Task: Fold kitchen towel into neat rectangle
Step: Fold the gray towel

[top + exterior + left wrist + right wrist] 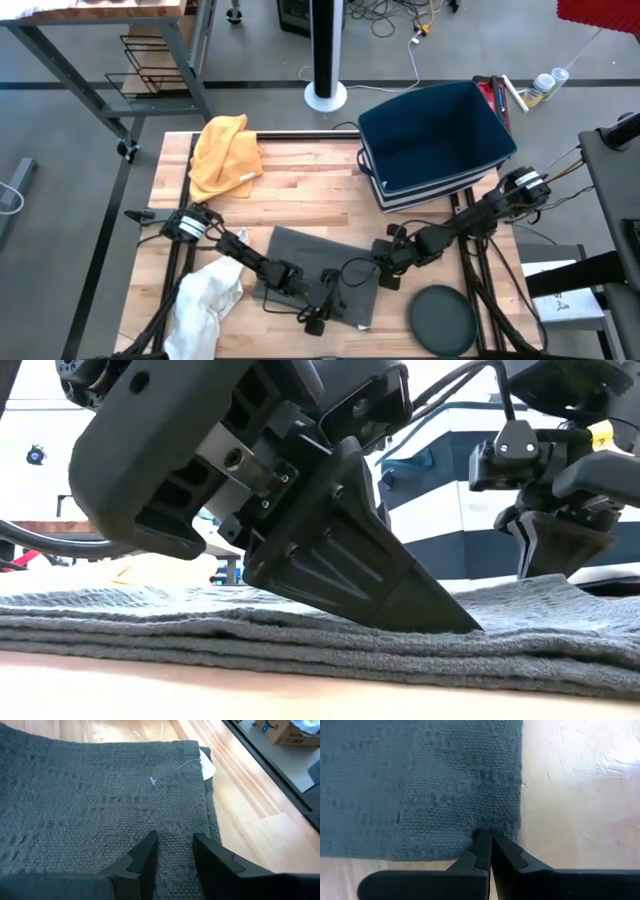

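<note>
A dark grey kitchen towel (318, 272) lies folded in several flat layers on the wooden table, toward its near edge; a white label (208, 768) sticks out at one corner. My left gripper (322, 303) stands on the towel's near part with a narrow gap between its fingers (175, 855). My right gripper (386, 266) is shut at the towel's right corner (490, 840). In the low view the left fingers (400, 585) fill the middle and the right gripper (555, 555) is at the right. My left gripper rests its two slightly parted fingertips (462, 626) on the towel's top layer (175, 832), a little in from one side edge. The fingers come slanting down from above. The towel lies flat on the table under them. My right gripper has its shut fingertips (482, 845) on the towel's edge right beside a corner (507, 827), where the cloth puckers a little. The fingers come slanting down from the table's right. How many layers lie between them cannot be told. The towel stays flat on the table.
A yellow cloth (226, 150) lies at the far left of the table and a white cloth (205, 300) at the near left. A dark blue bin (435, 140) stands at the far right. A dark round disc (443, 320) lies at the near right.
</note>
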`<action>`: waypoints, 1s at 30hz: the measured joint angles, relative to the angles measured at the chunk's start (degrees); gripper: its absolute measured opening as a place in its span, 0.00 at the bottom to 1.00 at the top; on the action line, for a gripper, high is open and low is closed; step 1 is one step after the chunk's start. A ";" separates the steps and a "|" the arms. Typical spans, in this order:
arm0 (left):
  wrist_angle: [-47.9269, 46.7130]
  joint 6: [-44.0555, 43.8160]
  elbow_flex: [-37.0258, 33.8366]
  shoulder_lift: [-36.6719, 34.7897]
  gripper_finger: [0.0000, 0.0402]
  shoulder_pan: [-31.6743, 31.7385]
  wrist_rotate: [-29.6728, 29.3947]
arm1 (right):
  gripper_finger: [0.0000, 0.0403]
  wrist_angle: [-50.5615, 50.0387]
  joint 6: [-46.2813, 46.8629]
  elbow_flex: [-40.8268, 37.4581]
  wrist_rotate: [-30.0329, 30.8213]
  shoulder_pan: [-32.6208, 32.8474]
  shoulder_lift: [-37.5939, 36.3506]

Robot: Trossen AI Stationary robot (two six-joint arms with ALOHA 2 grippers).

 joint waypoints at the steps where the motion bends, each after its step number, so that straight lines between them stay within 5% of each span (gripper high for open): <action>1: -0.13 -0.12 0.00 -0.07 0.30 -0.18 0.44 | 0.00 -0.14 -0.20 -0.07 0.11 -0.05 -0.01; 20: 0.03 2.89 4.23 -0.77 0.30 -0.82 -2.24 | 0.00 -1.29 -1.76 -0.27 2.07 -0.71 0.02; 30: 6.04 4.28 9.49 7.17 0.30 1.28 -4.89 | 0.00 -1.22 -1.47 -0.27 2.01 -0.75 0.02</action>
